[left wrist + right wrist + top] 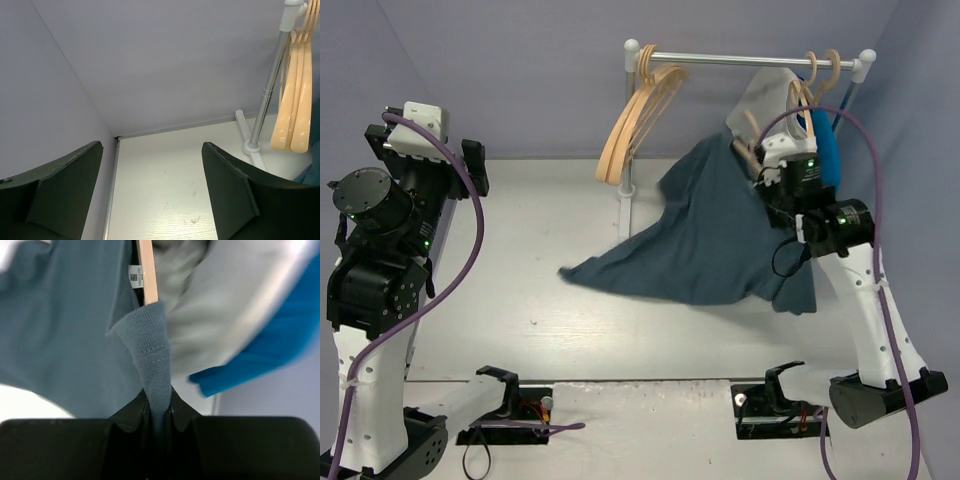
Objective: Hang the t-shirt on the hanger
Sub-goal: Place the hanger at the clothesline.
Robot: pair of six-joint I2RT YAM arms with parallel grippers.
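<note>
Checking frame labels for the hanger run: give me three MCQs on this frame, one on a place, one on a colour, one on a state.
1. Where do the bare wooden hangers hang?
A. at the left end of the rail
B. at the right end of the rail
C. flat on the table

2. What colour is the garment beside the white garment at the rail's right end?
A. red
B. yellow
C. bright blue

3. What state is the right hand in?
A. open above the table
B. shut on the t-shirt
C. shut on the rail

Answers:
1 A: the top view shows them grouped by the left post.
2 C: the bright blue garment shows next to the white one in the top and right wrist views.
3 B: the right wrist view shows the fingers pinched on a fold of slate-blue fabric.
</note>
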